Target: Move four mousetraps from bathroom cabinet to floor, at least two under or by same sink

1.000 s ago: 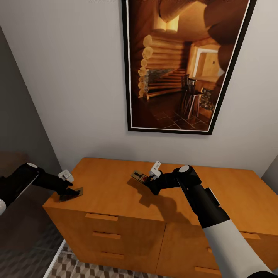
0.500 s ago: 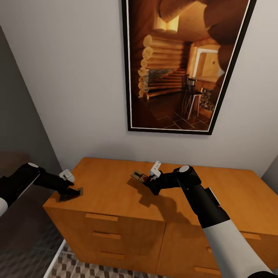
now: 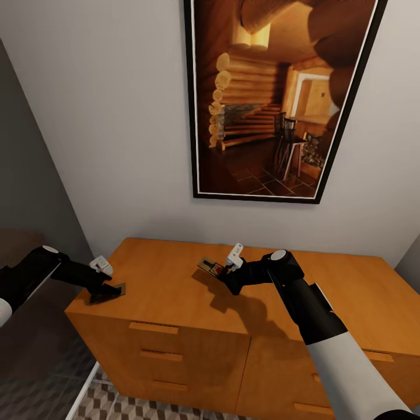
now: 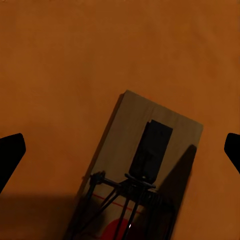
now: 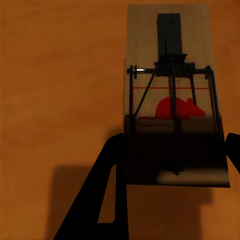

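Nothing had shifted since the earlier frames: both arms and both traps sat exactly where they were a second before. On the cabinet (image 3: 175,280), an orange-brown chest under a framed picture of a log cabin interior (image 3: 274,99), the left gripper (image 3: 108,287) hung at the top's left front corner over one mousetrap (image 3: 109,293). In the left wrist view that trap (image 4: 145,170) lay flat on the wood with the fingertips (image 4: 11,152) spread wide on either side, clear of its edges. The right gripper (image 3: 219,272) was near the middle of the top, holding a second mousetrap (image 3: 209,268); in the right wrist view this trap (image 5: 172,100), with its red mouse mark, sat between dark fingers (image 5: 107,190) closed against its sides. A strip of the cube-patterned bathroom floor (image 3: 105,402) showed below the cabinet's left corner.
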